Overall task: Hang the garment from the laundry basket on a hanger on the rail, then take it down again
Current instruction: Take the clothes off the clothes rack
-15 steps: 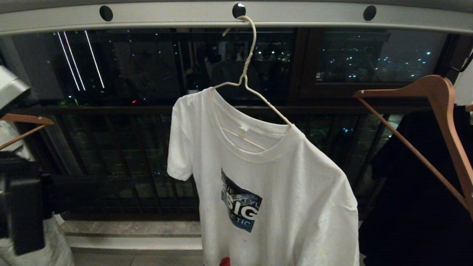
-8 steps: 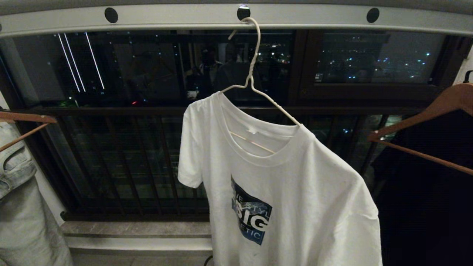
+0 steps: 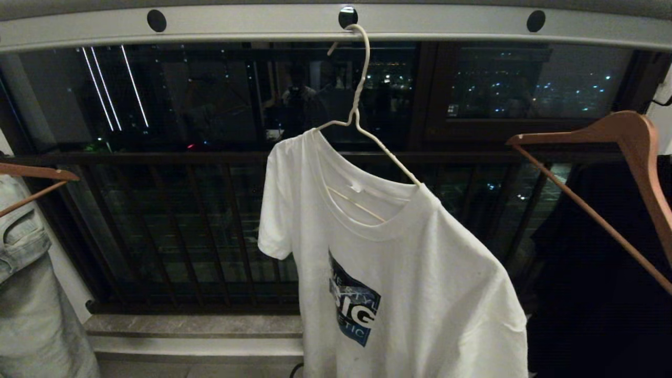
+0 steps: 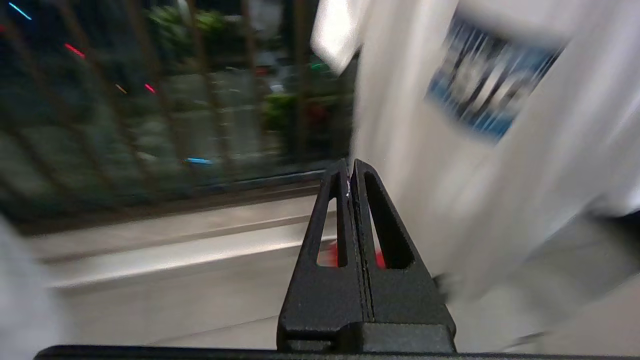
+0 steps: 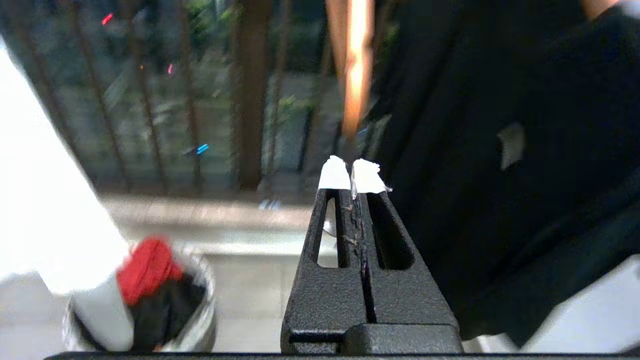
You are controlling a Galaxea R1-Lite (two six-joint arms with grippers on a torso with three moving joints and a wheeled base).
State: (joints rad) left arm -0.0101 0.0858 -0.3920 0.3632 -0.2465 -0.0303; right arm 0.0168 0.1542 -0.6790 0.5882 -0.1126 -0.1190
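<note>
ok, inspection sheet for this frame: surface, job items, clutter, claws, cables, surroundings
Surface: pale stone ledge below the dark balcony railing.
Job's things: T-shirt on the white wire hanger, hooked into a hole of the rail; it hangs tilted. Laundry basket on the floor holds a red cloth and dark fabric.
Clutter: wooden hangers left and right; pale jeans; black garment.
Claws: left claw shut, empty, beside the shirt; right claw shut, empty, white-tipped, near the black garment.
Cables: nothing seen.
Surroundings: night window with city lights.
</note>
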